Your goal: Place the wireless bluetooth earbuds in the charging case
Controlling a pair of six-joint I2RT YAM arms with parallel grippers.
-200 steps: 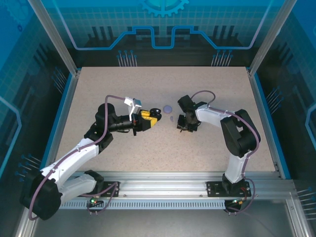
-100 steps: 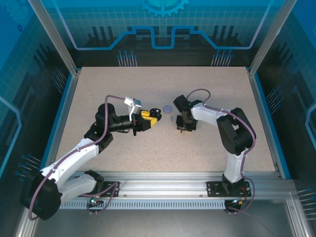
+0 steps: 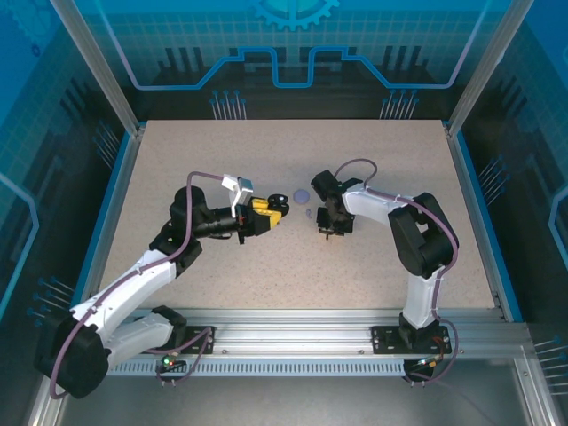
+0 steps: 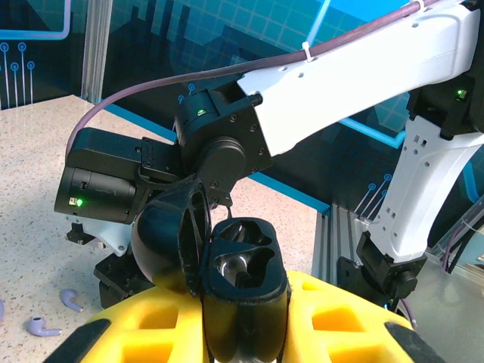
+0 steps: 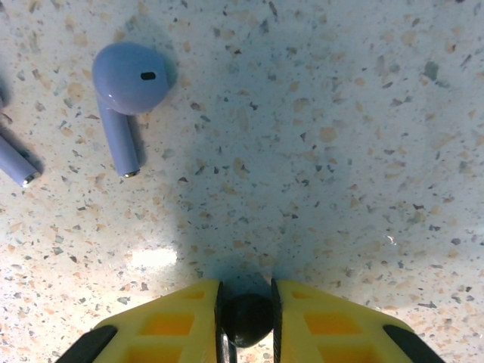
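From above, the left gripper [image 3: 269, 213] holds a black charging case [image 3: 279, 201] out over the table [image 3: 382, 160]. The right gripper [image 3: 329, 227] is low, near it. A round lilac case [image 3: 303, 194] lies between and beyond them.

On the left wrist, the yellow fingers [image 4: 333, 321] clamp the charging case, lid hinged open. Two lilac earbuds [image 4: 71, 299] lie apart on the table.

On the right wrist, the fingers are closed on a small dark rounded thing, probably a black earbud [image 5: 246, 318]. Another lilac earbud view shows one well clear. The pinch looks slight. On lifting, the smooth bud could squirt out or twist, leaving its stem misaligned with the well.
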